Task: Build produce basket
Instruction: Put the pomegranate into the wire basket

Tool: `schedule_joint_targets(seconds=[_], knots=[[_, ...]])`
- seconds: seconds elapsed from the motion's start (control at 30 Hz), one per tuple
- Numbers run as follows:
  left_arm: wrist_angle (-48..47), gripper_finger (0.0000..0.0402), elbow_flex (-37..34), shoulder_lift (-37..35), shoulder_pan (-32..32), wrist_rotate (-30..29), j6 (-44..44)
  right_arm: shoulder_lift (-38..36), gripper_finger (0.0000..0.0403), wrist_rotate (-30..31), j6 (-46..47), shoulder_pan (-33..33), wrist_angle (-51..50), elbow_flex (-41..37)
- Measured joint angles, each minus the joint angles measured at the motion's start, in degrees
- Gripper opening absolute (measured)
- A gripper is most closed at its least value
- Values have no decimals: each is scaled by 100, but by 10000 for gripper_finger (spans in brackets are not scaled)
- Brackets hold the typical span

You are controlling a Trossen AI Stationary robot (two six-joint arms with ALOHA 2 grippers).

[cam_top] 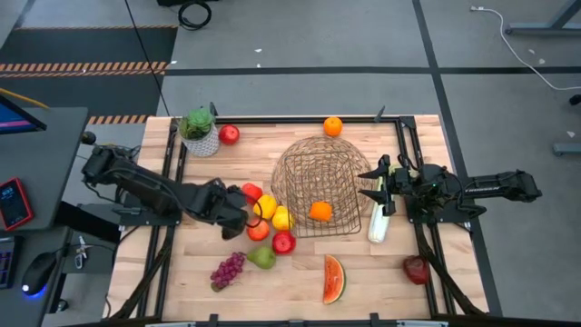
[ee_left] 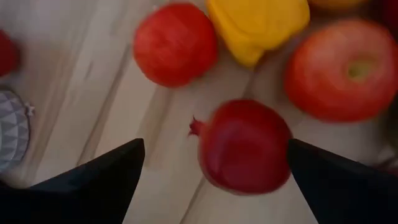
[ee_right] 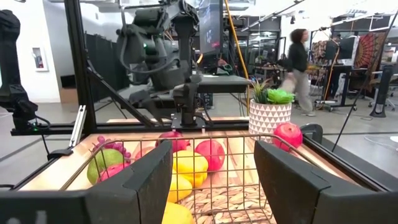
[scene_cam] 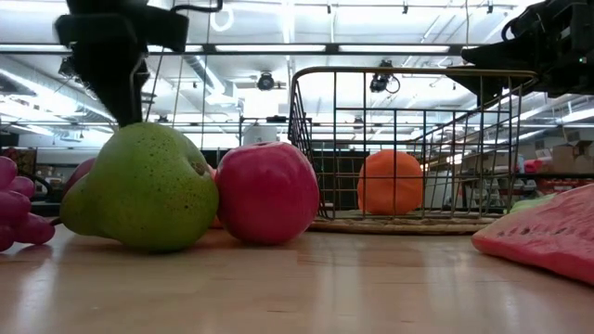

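Note:
The wire basket stands mid-table with an orange inside. Left of it lies a cluster of produce: red apples, yellow pieces, a green pear and purple grapes. My left gripper hangs open over this cluster, pointing steeply down. In the left wrist view its fingers stand on either side of a dark red pomegranate lying on the wood. Whether they touch it, I cannot tell. My right gripper waits level at the basket's right, fingers apart, nothing between them.
A watermelon slice and a dark red fruit lie near the front edge, and a pale celery stalk lies right of the basket. At the far edge are an orange, a red apple and a potted plant.

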Motion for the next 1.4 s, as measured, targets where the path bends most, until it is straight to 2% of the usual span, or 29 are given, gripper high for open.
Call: schedule_joint_targets(seconds=[0.3,0.43,0.57,0.87,1.07,1.4], knots=[[140,398,-63,52,-64,88,1241,0,231,0,1,0,6,1],[990,398,-491,52,-62,168,1455,0,231,0,1,1,4,0],[1956,398,-993,54,-65,622,1709,0,231,0,-1,1,3,-1],[2103,398,-1448,54,-75,668,1618,0,231,0,1,1,1,1],[2316,398,-1454,54,-73,669,967,0,231,0,0,-1,2,1],[2313,398,-1452,54,-75,685,972,0,231,-1,0,1,1,0]])
